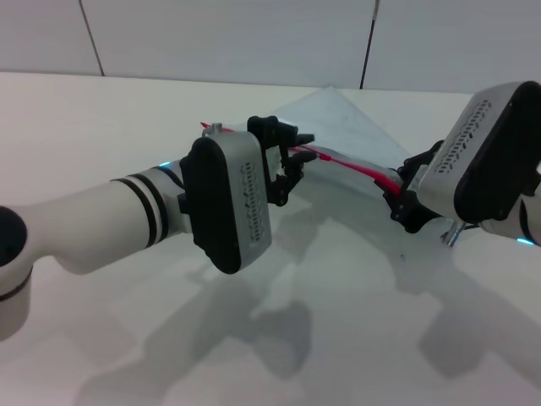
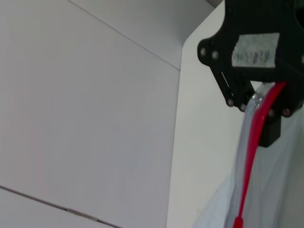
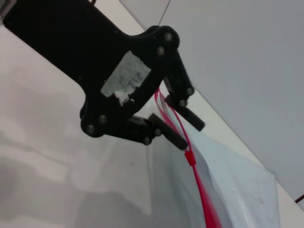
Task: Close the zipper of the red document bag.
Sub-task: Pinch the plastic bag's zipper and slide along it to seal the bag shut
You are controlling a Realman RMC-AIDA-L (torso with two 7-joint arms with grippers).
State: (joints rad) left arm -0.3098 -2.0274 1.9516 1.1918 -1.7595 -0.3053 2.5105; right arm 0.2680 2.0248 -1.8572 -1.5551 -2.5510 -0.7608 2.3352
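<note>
The red document bag (image 1: 359,127) is a translucent pouch held up off the table between both grippers. Its zipper (image 1: 347,162) runs as a thin red strip from one gripper to the other. My left gripper (image 1: 292,161) is slightly open around the zipper, short of its left end. In the left wrist view the zipper (image 2: 251,156) comes out from a gripper (image 2: 266,107). My right gripper (image 1: 401,196) is shut on the zipper's right end. The right wrist view shows a gripper (image 3: 188,134) with its fingers parted at the strip, with a small red slider (image 3: 190,156) just past its fingertips on the zipper (image 3: 205,202).
The white table (image 1: 93,127) stretches out below both arms. A pale panelled wall (image 1: 228,34) stands close behind its far edge. Shadows of the arms fall on the tabletop near me.
</note>
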